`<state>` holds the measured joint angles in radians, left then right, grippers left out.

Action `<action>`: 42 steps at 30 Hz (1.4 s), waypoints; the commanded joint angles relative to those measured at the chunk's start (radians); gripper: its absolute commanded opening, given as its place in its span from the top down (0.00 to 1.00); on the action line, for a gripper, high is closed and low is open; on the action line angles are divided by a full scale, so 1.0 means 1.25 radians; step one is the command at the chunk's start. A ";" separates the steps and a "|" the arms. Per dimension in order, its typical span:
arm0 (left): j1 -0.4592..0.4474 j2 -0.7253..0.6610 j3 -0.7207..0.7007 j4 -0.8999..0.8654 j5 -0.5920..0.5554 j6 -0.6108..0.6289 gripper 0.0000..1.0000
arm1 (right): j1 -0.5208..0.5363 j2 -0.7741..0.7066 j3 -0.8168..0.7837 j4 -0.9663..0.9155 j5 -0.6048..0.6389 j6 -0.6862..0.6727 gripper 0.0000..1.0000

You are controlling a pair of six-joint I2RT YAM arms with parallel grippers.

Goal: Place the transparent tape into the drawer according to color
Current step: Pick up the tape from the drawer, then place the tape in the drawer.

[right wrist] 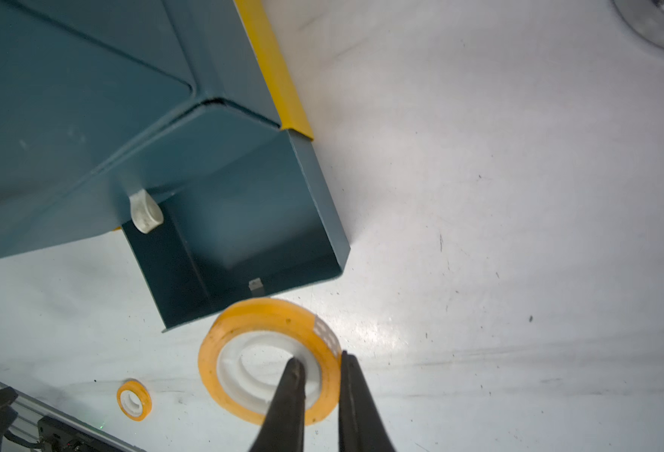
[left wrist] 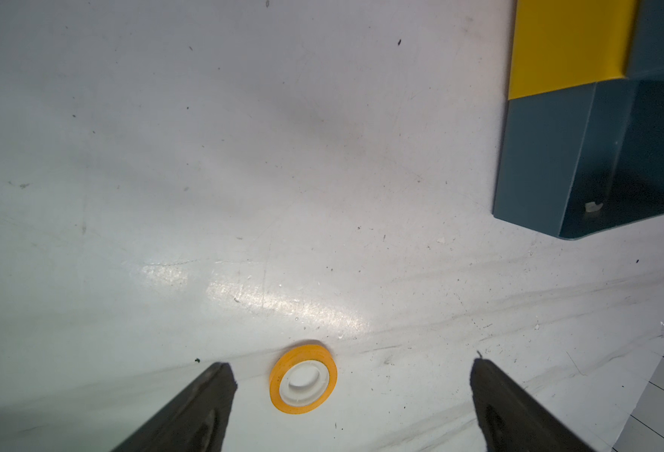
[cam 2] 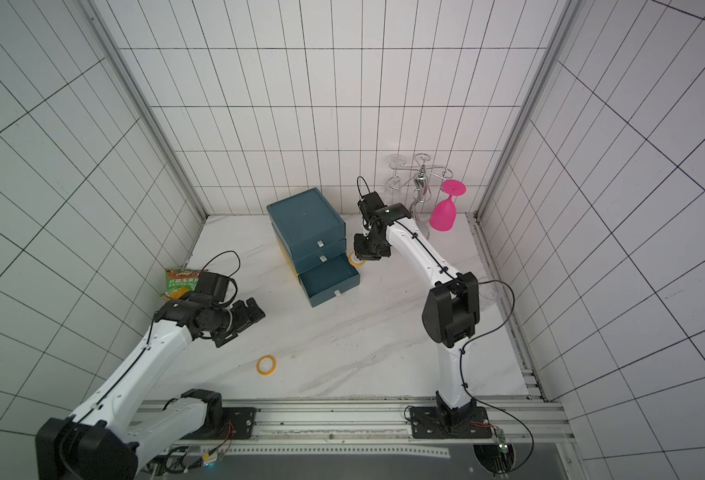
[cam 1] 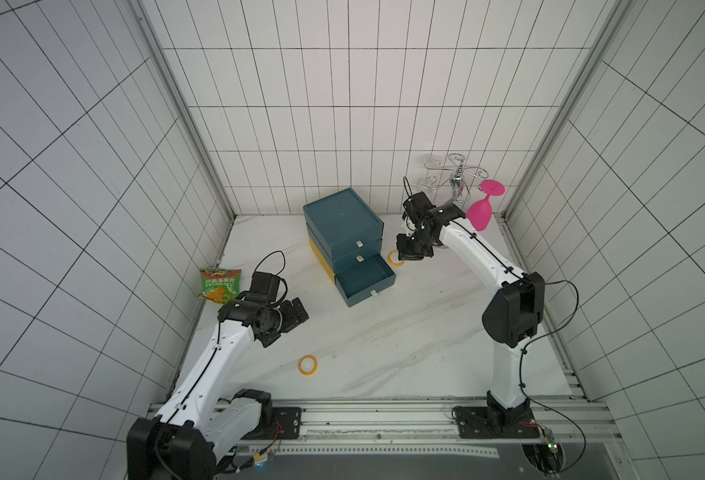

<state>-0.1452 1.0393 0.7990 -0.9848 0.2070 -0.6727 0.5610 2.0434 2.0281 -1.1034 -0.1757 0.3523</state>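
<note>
Two orange-yellow rolls of transparent tape show. One roll (cam 1: pixel 394 258) (cam 2: pixel 357 259) (right wrist: pixel 244 332) is in my right gripper (cam 1: pixel 409 252) (right wrist: pixel 319 357), which is shut on its ring with one finger through the white core and the other outside. It is just right of the blue drawer cabinet (cam 1: pixel 342 216), whose bottom drawer (cam 1: pixel 365 279) (right wrist: pixel 244 219) is pulled out and empty. This roll is held clear of the table. The other roll (cam 1: pixel 307 365) (cam 2: pixel 266 365) (left wrist: pixel 303 379) (right wrist: pixel 134 399) lies flat on the table. My left gripper (cam 1: pixel 294 318) (left wrist: pixel 351 364) hovers open, back and left of it.
The cabinet's bottom tier has yellow sides (left wrist: pixel 565 43). A green snack bag (cam 1: pixel 219 284) lies at the left wall behind the left arm. A wire glass rack (cam 1: pixel 458 178) with a pink goblet (cam 1: pixel 481 212) stands in the back right corner.
</note>
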 commanded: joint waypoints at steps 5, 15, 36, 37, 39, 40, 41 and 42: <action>0.005 -0.015 0.023 0.003 0.007 0.008 0.02 | 0.036 0.112 0.095 -0.045 0.011 0.009 1.00; 0.002 -0.020 0.009 0.006 0.015 -0.001 0.02 | 0.067 0.168 0.110 -0.027 0.021 0.010 1.00; -0.215 -0.001 -0.034 -0.046 -0.086 -0.103 0.02 | 0.070 -0.032 -0.138 -0.005 -0.043 0.003 0.40; -0.232 0.006 -0.034 -0.050 -0.091 -0.108 0.03 | 0.070 -0.044 -0.153 -0.005 -0.047 0.004 0.38; -0.266 0.020 -0.038 -0.052 -0.093 -0.123 0.04 | 0.070 -0.071 -0.188 -0.001 -0.053 0.005 0.35; -0.280 0.025 -0.043 -0.050 -0.092 -0.129 0.05 | 0.070 -0.082 -0.204 0.002 -0.054 0.006 0.34; -0.292 0.030 -0.049 -0.045 -0.089 -0.137 0.06 | 0.069 -0.094 -0.221 0.006 -0.054 0.008 0.34; -0.303 0.036 -0.054 -0.040 -0.087 -0.139 0.08 | 0.068 -0.104 -0.238 0.011 -0.056 0.010 0.33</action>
<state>-0.4919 1.0695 0.7536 -1.0359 0.1215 -0.8124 0.6418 1.9556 1.7813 -1.0988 -0.2279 0.3634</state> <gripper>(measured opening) 0.931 0.665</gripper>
